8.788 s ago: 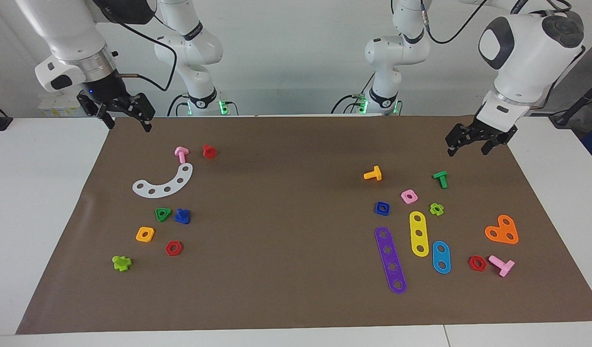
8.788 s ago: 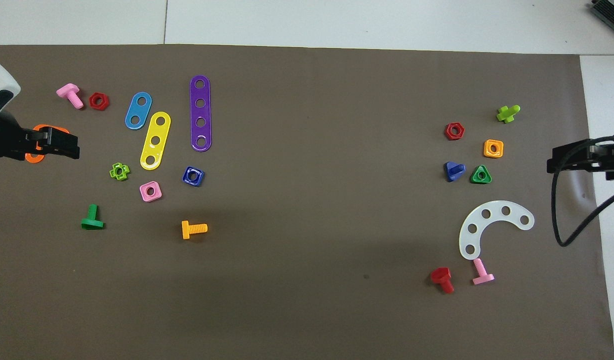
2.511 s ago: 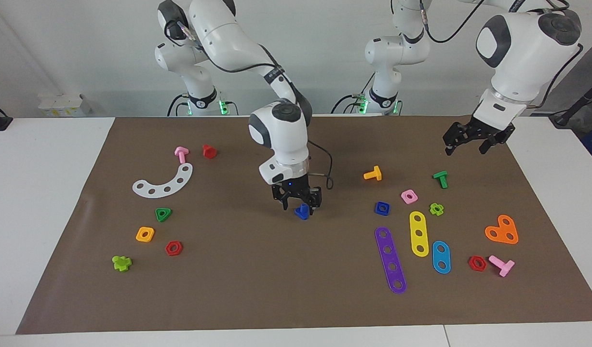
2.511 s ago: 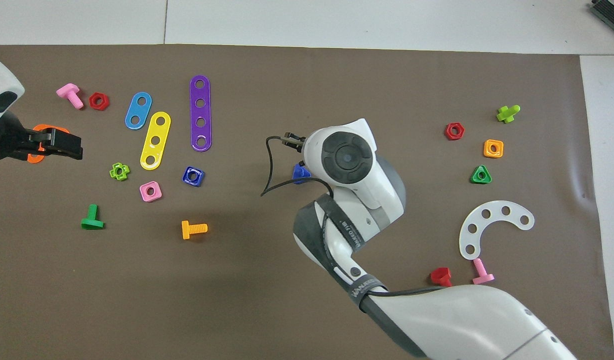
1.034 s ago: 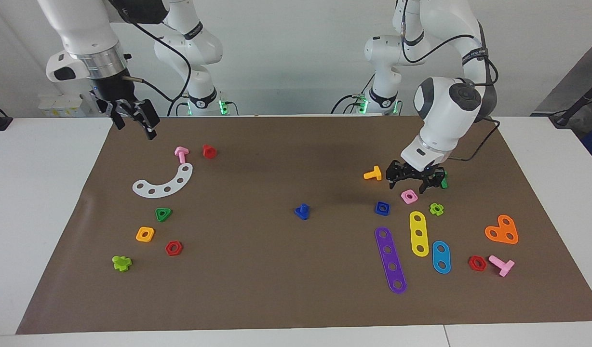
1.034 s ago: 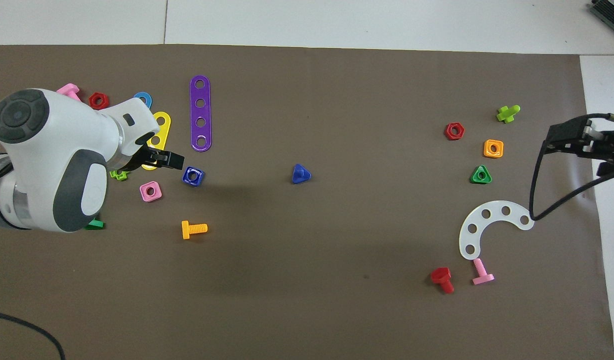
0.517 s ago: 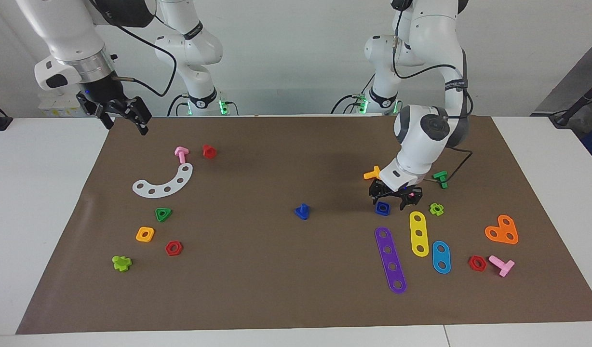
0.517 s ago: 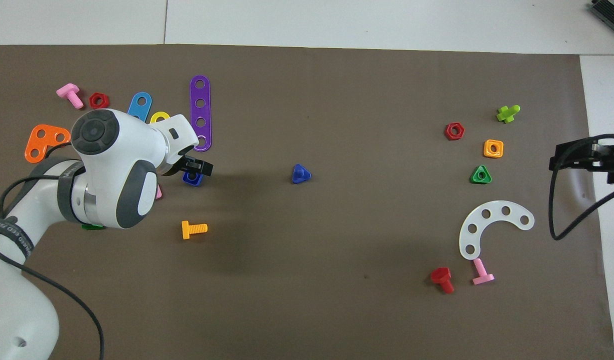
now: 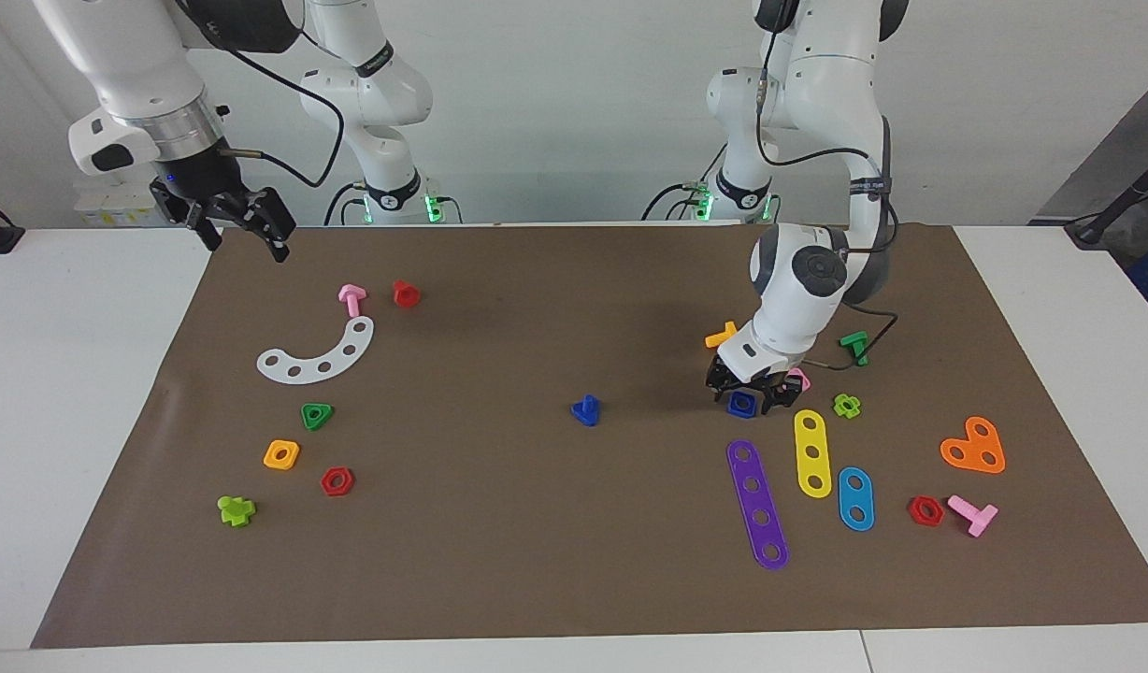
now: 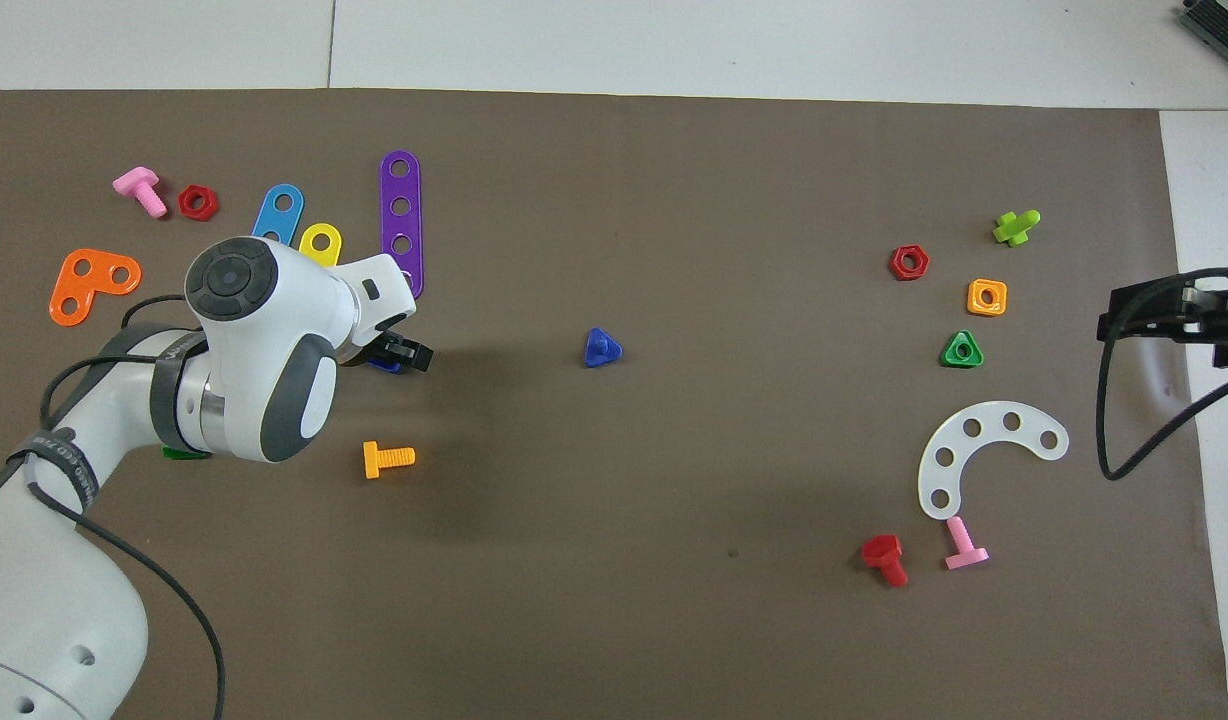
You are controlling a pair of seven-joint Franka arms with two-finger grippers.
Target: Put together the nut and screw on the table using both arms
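Facing view: the left gripper [image 9: 744,400] is down at the nut [image 9: 741,403], jaws spread either side of it, with the pink nut [image 9: 798,379] at its two o'clock. The screw [image 9: 585,409] stands alone mid-table [image 9: 537,561], open mat all round.

Overhead view: the right gripper [image 10: 1174,318] waits at the mat's three o'clock edge, jaws apart. No writing can be read.

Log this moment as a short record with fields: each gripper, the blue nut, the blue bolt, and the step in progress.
left gripper: down at the mat, fingers either side of the blue nut; whether it has closed cannot be told
right gripper: waiting, raised over the mat's edge at the right arm's end
blue nut: flat on the brown mat, beside the pink square nut
blue bolt: mid-mat, head down, stem up
step: picking up the nut; not yet joined
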